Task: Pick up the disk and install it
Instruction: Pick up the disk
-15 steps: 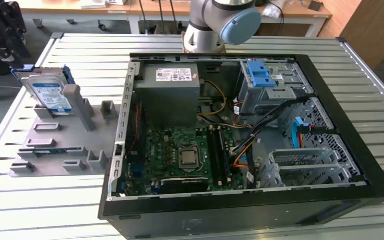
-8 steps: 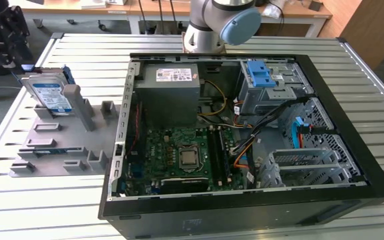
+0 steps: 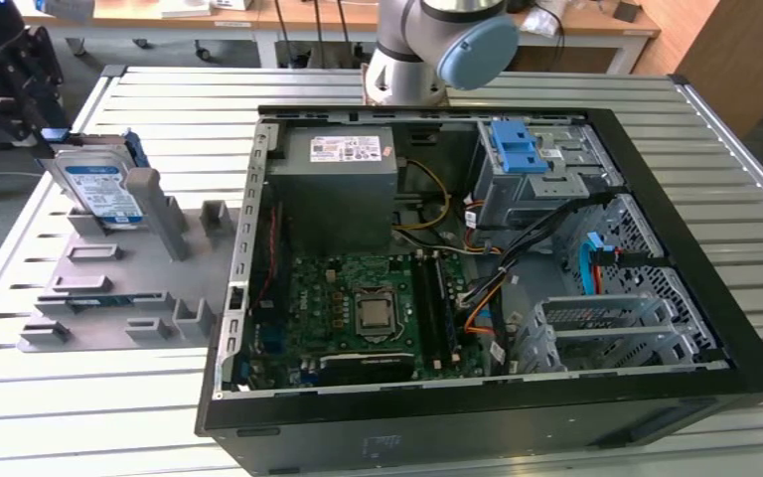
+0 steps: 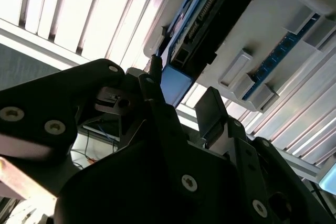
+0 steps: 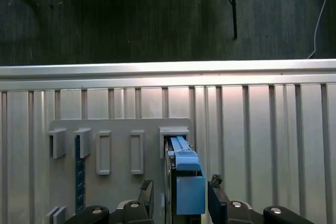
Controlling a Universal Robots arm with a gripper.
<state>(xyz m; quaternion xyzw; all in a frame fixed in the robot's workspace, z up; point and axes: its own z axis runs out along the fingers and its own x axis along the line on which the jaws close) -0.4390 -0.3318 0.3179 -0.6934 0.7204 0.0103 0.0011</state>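
Note:
The disk (image 3: 96, 189) stands on edge in a slot at the far end of a grey holder (image 3: 116, 268), at the exterior view's left. Its white-and-blue label faces the exterior camera. In the first wrist view its blue carrier edge (image 5: 184, 182) runs between my two black fingers (image 5: 147, 192). The gripper (image 5: 181, 192) is open, with a gap on each side of the disk. The second wrist view shows the disk's dark connector end (image 4: 210, 19) just beyond the gripper (image 4: 184, 98). My black wrist assembly (image 3: 4, 84) hangs up and left of the disk.
An open computer case (image 3: 699, 328) lies on the slatted table, holding a grey power-supply box (image 3: 335, 189) and a metal cage with a blue latch (image 3: 528, 159). The holder has other slots (image 5: 103, 153). The table's edge (image 5: 168, 72) lies just past the holder. The arm's base (image 3: 415, 50) stands behind the case.

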